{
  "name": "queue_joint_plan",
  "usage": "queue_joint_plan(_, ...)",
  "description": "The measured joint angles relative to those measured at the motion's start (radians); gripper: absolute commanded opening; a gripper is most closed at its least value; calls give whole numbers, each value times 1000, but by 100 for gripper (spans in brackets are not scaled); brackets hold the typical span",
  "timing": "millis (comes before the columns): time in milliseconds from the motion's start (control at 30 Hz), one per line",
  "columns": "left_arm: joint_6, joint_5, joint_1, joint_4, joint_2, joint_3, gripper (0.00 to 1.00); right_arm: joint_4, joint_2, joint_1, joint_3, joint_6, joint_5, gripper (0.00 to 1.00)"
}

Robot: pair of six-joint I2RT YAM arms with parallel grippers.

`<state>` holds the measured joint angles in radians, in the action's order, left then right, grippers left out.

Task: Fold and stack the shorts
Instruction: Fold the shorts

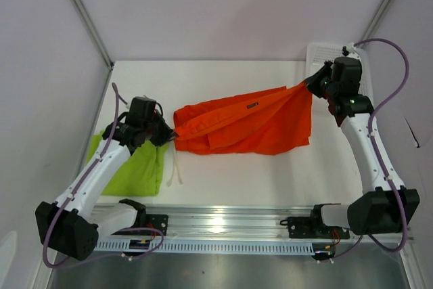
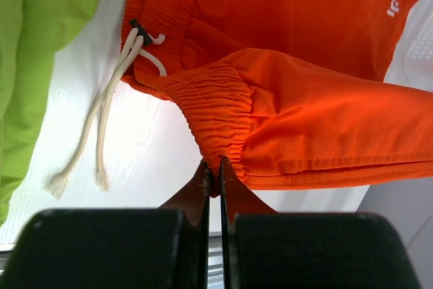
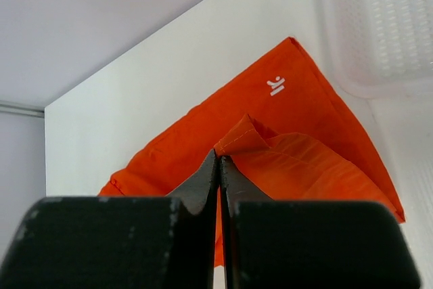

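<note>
The orange shorts (image 1: 247,123) hang stretched across the middle of the surface (image 1: 270,174). At 9 o'clock the left fingers (image 1: 172,135) are clenched on the elastic waistband (image 2: 216,109); at 2 o'clock the right fingers (image 1: 308,86) are pinched shut on a leg hem. The green shorts (image 1: 135,167) lie at 8 o'clock.

The cloth looks light, limp and a little slick, so it will likely sag. Hems and waistband offer the firmest hold.

Only the left wrist view shows the bite on gathered elastic, with 2 drawstrings (image 2: 101,133) trailing. Only the right wrist view shows a folded hem corner in the pinch and the basket (image 3: 379,25) just beyond.
</note>
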<state>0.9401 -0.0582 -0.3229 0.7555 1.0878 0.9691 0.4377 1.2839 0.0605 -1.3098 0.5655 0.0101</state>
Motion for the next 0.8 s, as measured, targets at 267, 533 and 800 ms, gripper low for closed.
queue_joint_plan(267, -61, -24, 108, -9, 80, 52, 0, -34, 116, 51, -63, 10, -14, 0)
queue_joint_plan(533, -122, -46, 150, -12, 218, 134, 0, -19, 102, 91, -57, 35, -105, 0)
queue_joint_plan(800, -149, -72, 156, -8, 212, 134, 0, 90, -142, 210, 17, 73, -251, 0)
